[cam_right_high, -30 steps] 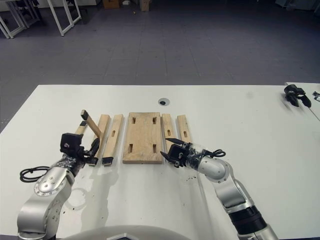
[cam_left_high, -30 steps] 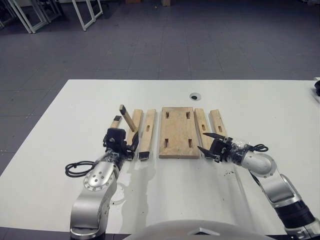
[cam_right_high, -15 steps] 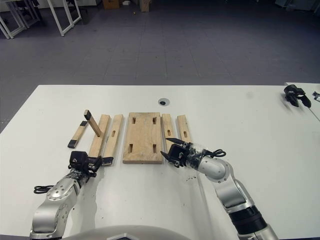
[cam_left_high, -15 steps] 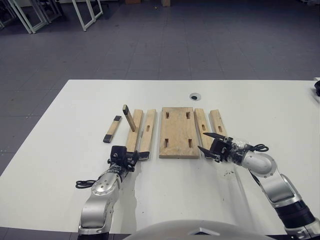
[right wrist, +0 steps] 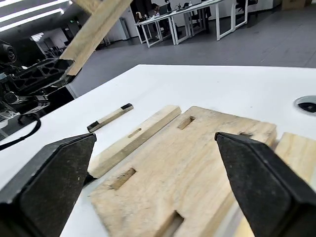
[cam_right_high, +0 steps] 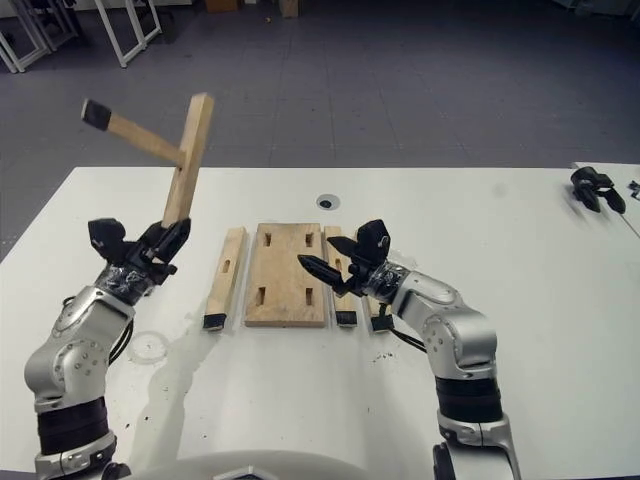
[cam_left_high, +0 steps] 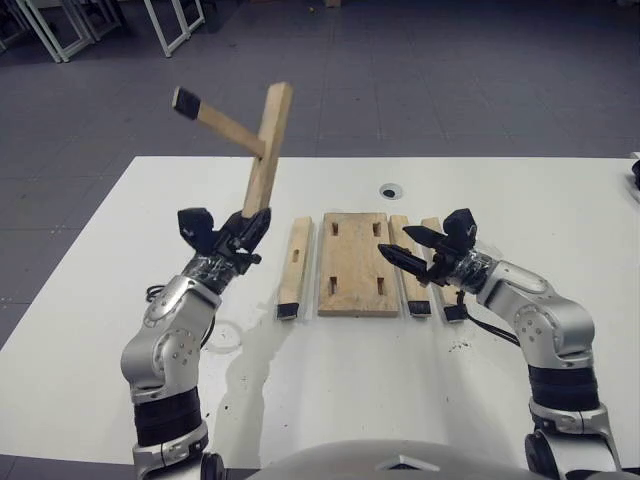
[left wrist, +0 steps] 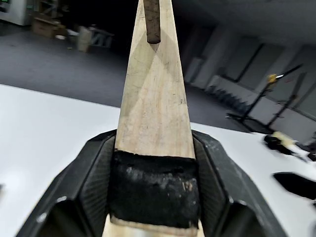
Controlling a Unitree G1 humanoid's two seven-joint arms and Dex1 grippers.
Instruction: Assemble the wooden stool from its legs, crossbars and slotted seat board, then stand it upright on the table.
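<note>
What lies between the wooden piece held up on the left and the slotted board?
The left gripper holds the leg, with a crossbar in it, aloft. A loose leg lies flat on the table between it and the seat board, probably low enough to pass over. The right gripper hovers open at the board's right edge.

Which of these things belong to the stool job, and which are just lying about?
Job: leg with crossbar, in left gripper; loose leg; slotted seat board; two legs right of it; short crossbar.
Lying about: black object at the far right; cable hole in the tabletop.
</note>
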